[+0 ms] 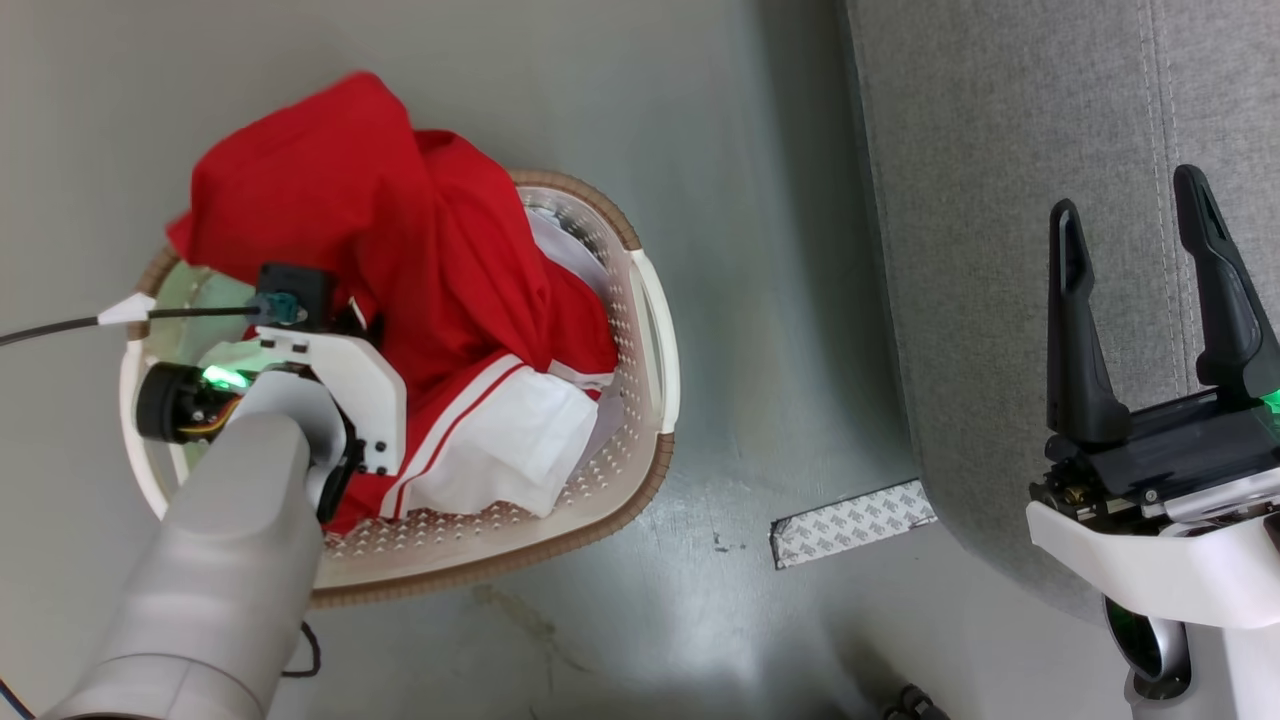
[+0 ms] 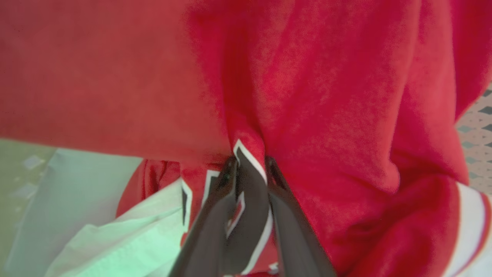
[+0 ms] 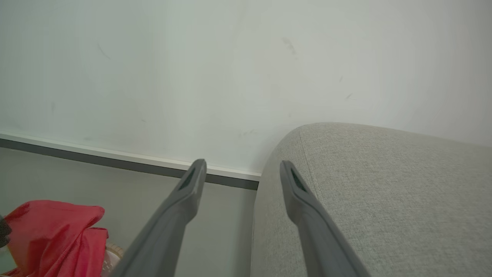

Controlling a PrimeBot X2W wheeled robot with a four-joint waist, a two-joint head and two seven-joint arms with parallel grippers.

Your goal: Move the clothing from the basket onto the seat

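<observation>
The clothing [image 1: 430,250] is a bright red heap with white striped trim and white parts, piled in the oval white basket [image 1: 655,330] and spilling over its far rim. My left arm's wrist [image 1: 330,390] reaches down into the basket. In the left wrist view my left gripper [image 2: 250,163] is shut on a fold of the red clothing [image 2: 326,96] with white and black trim. My right gripper [image 1: 1128,200] stands open and empty over the grey seat [image 1: 1000,250], also open in its own view [image 3: 243,165] beside the seat [image 3: 384,184].
Grey floor lies between basket and seat, with a patterned tape patch [image 1: 850,520] by the seat's corner. A black cable [image 1: 50,330] runs off left from my wrist. A pale wall with a dark baseboard [image 3: 115,163] stands behind.
</observation>
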